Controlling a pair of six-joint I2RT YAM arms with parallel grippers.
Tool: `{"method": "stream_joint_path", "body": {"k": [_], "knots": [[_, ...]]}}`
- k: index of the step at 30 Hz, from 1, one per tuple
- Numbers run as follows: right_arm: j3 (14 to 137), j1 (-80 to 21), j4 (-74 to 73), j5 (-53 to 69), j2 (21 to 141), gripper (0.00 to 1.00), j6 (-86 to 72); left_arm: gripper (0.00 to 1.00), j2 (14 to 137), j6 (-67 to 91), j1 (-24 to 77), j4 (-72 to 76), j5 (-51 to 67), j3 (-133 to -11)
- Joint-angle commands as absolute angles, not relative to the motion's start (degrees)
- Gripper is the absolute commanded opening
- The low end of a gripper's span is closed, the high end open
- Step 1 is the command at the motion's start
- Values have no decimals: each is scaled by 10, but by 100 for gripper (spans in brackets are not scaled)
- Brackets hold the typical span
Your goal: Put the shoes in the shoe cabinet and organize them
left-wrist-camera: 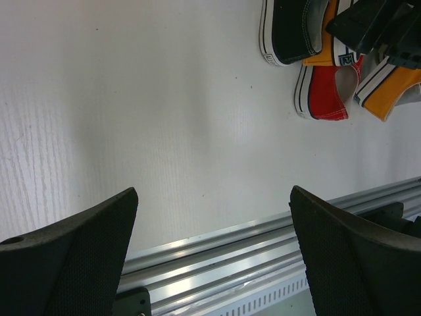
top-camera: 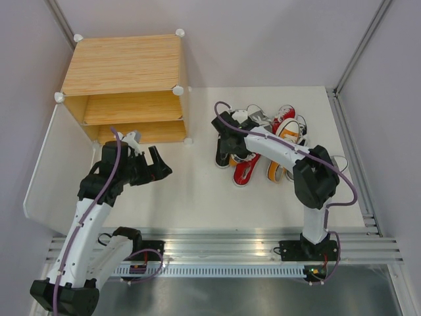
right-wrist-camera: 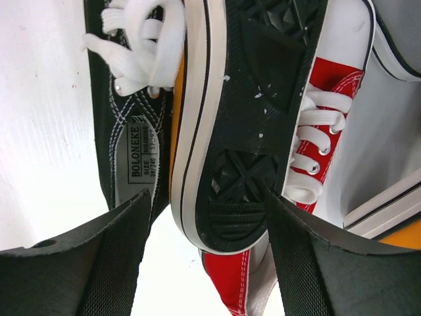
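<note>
The shoe cabinet [top-camera: 122, 62], upper left, holds nothing; the shoes [top-camera: 247, 171] lie heaped centre-right. Right gripper [right-wrist-camera: 205, 197] straddles an orange sneaker [right-wrist-camera: 256, 79] by its sole, jaws apart (no grip yet); left gripper [left-wrist-camera: 214, 197] gapes empty.

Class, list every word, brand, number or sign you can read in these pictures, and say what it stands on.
"BOLONEKE": insole label of the black shoe, right wrist view.
"SIZE": same label; the figures beside it are too small to read.
Blurred, unreadable: heel patch on a shoe, left wrist view.
</note>
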State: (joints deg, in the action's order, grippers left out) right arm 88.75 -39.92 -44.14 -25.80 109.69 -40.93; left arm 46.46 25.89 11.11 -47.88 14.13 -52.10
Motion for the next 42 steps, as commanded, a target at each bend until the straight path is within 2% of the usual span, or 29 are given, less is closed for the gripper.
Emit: {"method": "stream_joint_path", "body": {"k": [1, 8, 14, 18, 23, 31, 37, 42], "knots": [[925, -426, -491, -310, 1125, 75, -433, 100, 463, 260, 113, -463, 157, -512], [911, -432, -515, -367, 1142, 75, -439, 100, 464, 257, 113, -463, 157, -508], [904, -432, -533, -410, 1136, 69, -433, 100, 470, 253, 113, -462, 157, -506], [878, -411, -523, -399, 1114, 54, -427, 100, 475, 251, 113, -462, 158, -511], [845, -365, -495, -373, 1068, 49, -414, 100, 475, 252, 113, -462, 157, -512], [699, -283, -362, -217, 942, 50, -412, 100, 475, 255, 113, -463, 155, -511], [610, -243, -242, -132, 910, 49, -409, 100, 481, 256, 114, -463, 159, -512], [583, -230, -186, -67, 916, 38, -396, 100, 481, 258, 113, -462, 166, -512]]}}
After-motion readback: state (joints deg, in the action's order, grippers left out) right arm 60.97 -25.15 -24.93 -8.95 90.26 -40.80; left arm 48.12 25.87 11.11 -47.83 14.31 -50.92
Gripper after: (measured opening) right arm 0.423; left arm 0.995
